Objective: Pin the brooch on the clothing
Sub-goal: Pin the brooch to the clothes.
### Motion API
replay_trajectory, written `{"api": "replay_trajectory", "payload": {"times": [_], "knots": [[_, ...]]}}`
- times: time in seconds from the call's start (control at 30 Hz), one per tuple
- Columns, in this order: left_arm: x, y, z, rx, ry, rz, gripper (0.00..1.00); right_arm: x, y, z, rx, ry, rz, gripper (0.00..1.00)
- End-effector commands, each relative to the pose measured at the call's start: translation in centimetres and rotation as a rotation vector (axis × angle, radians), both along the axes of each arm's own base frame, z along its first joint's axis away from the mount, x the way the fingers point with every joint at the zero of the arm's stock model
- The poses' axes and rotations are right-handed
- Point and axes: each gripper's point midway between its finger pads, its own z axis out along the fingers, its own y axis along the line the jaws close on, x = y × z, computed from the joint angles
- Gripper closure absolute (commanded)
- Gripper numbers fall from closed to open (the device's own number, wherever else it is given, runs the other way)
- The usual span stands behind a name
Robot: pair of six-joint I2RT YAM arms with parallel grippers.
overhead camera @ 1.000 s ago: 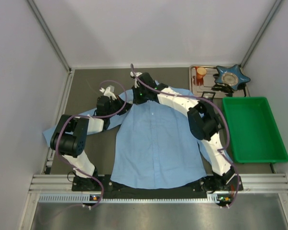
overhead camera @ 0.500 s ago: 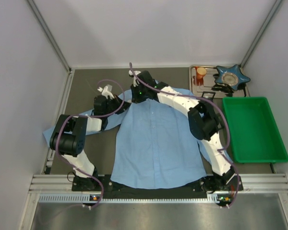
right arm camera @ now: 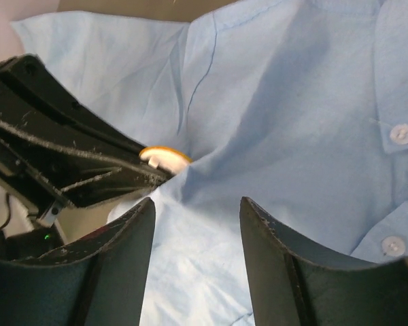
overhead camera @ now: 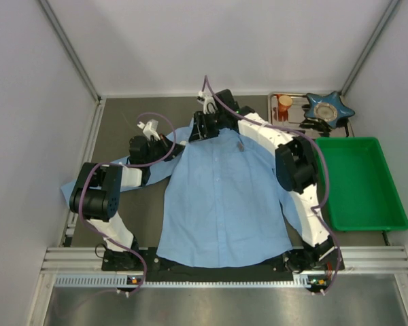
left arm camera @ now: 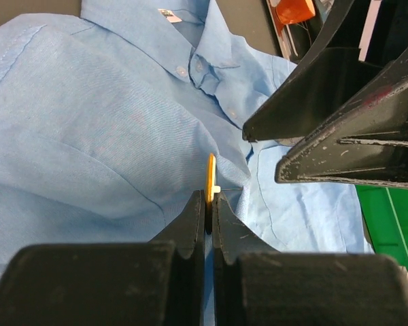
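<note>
The clothing [overhead camera: 221, 197], a light blue button-up shirt, lies flat on the table with its collar at the far side. My left gripper [left arm camera: 209, 200] is shut on the brooch [left arm camera: 210, 178], a thin yellow disc with a white back, held edge-up against a raised fold of the shirt [left arm camera: 109, 136] near the left shoulder. The right gripper [right arm camera: 196, 207] stands open just above the same fold, nothing between its fingers. In the right wrist view the brooch [right arm camera: 164, 156] shows at the tip of the left fingers [right arm camera: 75, 170]. From above, both grippers meet beside the collar [overhead camera: 190, 136].
A green bin [overhead camera: 359, 183] stands at the right of the shirt. Behind it, a metal tray [overhead camera: 292, 109] holds an orange item and a blue star-shaped object [overhead camera: 330, 106]. Frame rails run along the walls and near edge.
The right gripper has gone from shut to open, and its wrist has swung back and to the right. The left gripper stays shut on the brooch in the same place.
</note>
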Motion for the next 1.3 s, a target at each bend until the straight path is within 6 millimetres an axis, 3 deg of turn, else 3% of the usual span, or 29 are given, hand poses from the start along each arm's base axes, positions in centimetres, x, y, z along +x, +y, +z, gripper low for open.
{"api": "replay_trajectory", "payload": {"times": [0.0,0.17,0.43,0.57,0.77,1.0,1.2,1.27], "knots": [[0.7,-0.3,1.8,-0.006,-0.102,-0.029,1.00,-2.2,0.6,1.0,0.099,0.128,0.064,0.48],[0.7,-0.3,1.8,0.000,-0.104,-0.037,1.00,-2.9,0.3,-0.3,0.098,0.087,0.127,0.46],[0.5,0.0,1.6,0.011,-0.110,-0.068,1.00,-1.8,-0.6,2.1,0.133,-0.485,0.356,0.39],[0.4,-0.2,1.7,0.027,-0.135,-0.097,1.00,-1.9,-0.7,1.7,0.129,-0.571,0.418,0.39],[0.4,-0.2,1.5,0.059,-0.155,-0.119,1.00,-1.0,-0.1,2.6,0.138,-0.681,0.451,0.40],[0.5,-0.3,1.5,0.082,-0.172,-0.140,1.00,-2.2,1.1,1.4,0.106,-0.797,0.567,0.40],[0.4,-0.3,1.2,0.098,-0.173,-0.147,1.00,-2.9,2.1,0.9,0.091,-0.875,0.629,0.47],[0.4,-0.2,1.2,0.104,-0.175,-0.145,1.00,-3.0,2.3,0.7,0.083,-0.891,0.638,0.54]]}}
